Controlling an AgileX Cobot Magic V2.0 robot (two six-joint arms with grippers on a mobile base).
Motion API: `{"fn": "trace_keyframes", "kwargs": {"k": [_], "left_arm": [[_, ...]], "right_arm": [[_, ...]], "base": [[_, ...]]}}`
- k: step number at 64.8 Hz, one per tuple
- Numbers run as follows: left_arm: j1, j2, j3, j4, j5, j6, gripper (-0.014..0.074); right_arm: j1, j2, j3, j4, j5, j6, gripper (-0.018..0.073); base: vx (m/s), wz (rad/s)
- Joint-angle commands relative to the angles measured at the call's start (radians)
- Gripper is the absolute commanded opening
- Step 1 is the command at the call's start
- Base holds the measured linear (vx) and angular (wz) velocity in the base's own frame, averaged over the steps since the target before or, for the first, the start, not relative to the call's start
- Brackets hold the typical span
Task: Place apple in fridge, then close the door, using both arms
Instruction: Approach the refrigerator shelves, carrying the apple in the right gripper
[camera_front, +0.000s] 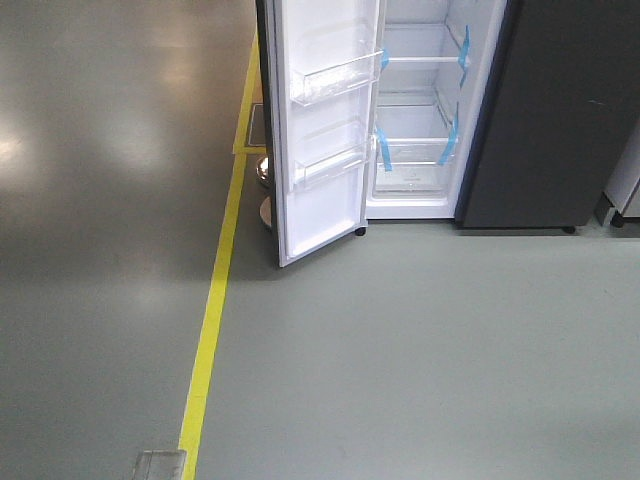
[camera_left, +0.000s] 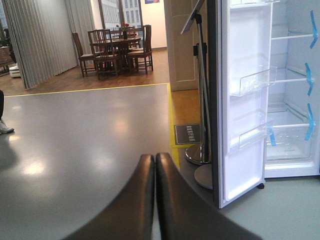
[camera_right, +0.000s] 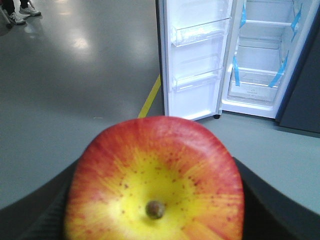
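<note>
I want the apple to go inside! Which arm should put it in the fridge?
The right one: the right gripper holds the apple, facing the open fridge. The left gripper is shut, empty.

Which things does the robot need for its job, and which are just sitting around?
For the job: apple, fridge, door.

Just sitting around: wooden dining table, chairs, chrome stanchion, yellow floor tape, someone's shoes.
</note>
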Motion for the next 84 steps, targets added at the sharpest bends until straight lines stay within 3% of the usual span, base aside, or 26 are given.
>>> {"fn": "trace_keyframes", "kwargs": {"k": [1,84], "left_arm": [[-0.006,-0.016,0.028,-0.007,-0.071,-0.008,-0.0006],[-0.006,-0.016,0.028,-0.007,-0.071,-0.008,-0.0006]], "right_arm": [[-0.004,-0.006,-0.024,0.025,-0.080,-0.007,0.0043],[-0.004,-0.006,-0.024,0.025,-0.080,-0.007,0.0043]], "base": [[0.10,0.00],[0.10,-0.01]]}}
